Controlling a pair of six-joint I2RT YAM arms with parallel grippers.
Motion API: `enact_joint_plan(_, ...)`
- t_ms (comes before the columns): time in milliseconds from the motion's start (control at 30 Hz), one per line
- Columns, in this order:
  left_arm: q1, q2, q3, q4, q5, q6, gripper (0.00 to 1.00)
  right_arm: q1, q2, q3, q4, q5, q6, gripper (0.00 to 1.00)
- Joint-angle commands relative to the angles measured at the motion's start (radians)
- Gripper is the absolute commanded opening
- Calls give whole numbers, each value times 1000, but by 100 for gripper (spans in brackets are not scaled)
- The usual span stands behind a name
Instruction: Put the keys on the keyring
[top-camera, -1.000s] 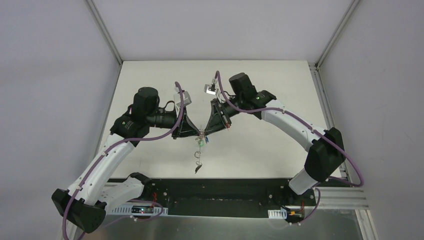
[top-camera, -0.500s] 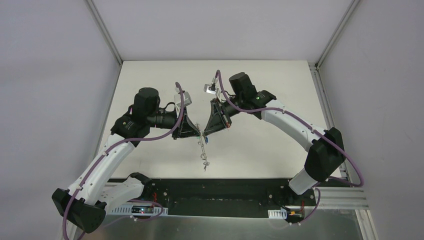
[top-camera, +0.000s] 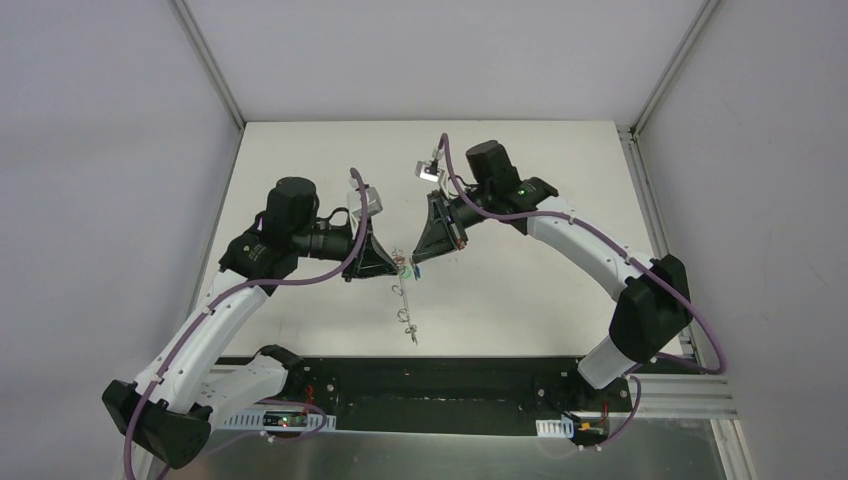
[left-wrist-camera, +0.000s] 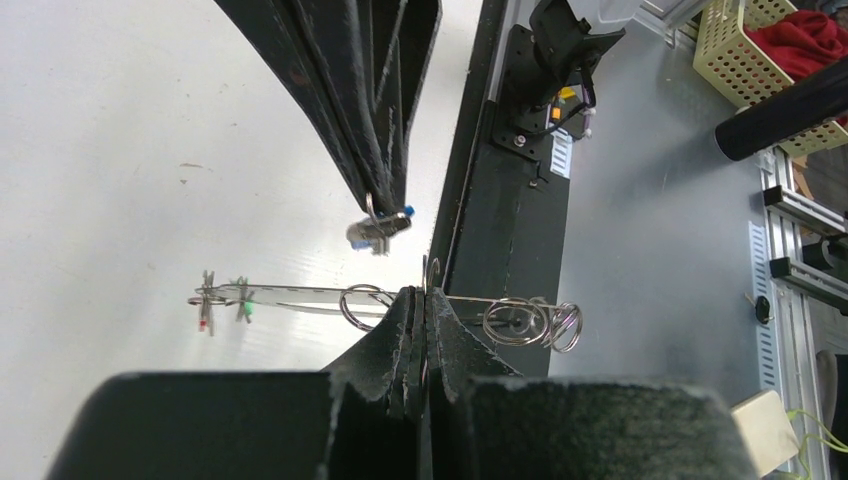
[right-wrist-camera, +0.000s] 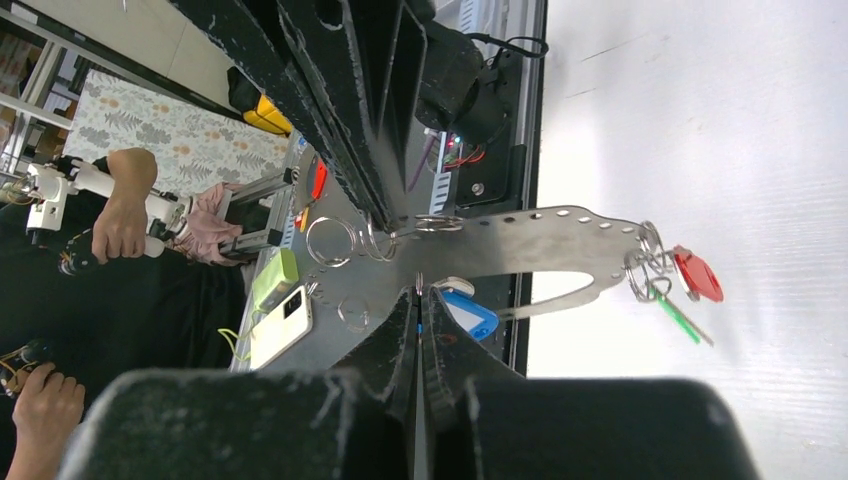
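Drawn back slightly to the right, the right gripper (top-camera: 418, 264) no longer meets the left gripper (top-camera: 391, 272); a small gap now separates their tips. Nearest, the keyring (top-camera: 404, 308), a flat holed metal strip carrying small rings (left-wrist-camera: 530, 322) and red and green tags (right-wrist-camera: 693, 275), hangs from the left gripper's closed jaws. Just beyond, the right gripper is clamped on the blue-tagged key (right-wrist-camera: 467, 313), apart from the strip. This key seems not yet threaded; another approach is probably needed.

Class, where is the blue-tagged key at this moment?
In the right wrist view, the blue-tagged key sits just right of the right gripper's fingers, below the perforated metal strip.
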Motion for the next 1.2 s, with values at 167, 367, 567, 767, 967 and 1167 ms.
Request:
enact_joint_plan(167,12,-28,27,-23,-63,66,0,-6,-57,6,73,-39,49,0)
enact_joint_plan(367,11,-28,33,-28,-131,60,0,49,-28,22,59,-32,51,0)
enact_joint_plan(567,11,-38,28,-37,-145,69,0,71,12,55,29,-16,38,0)
enact_joint_plan(767,11,-44,26,-45,-148,76,0,75,31,74,16,9,37,0)
enact_joint_plan(967,6,-40,37,-63,-196,86,0,74,46,93,22,66,68,0)
enact_joint_plan(1167,-3,-35,51,-87,-245,97,0,72,50,94,34,109,89,0)
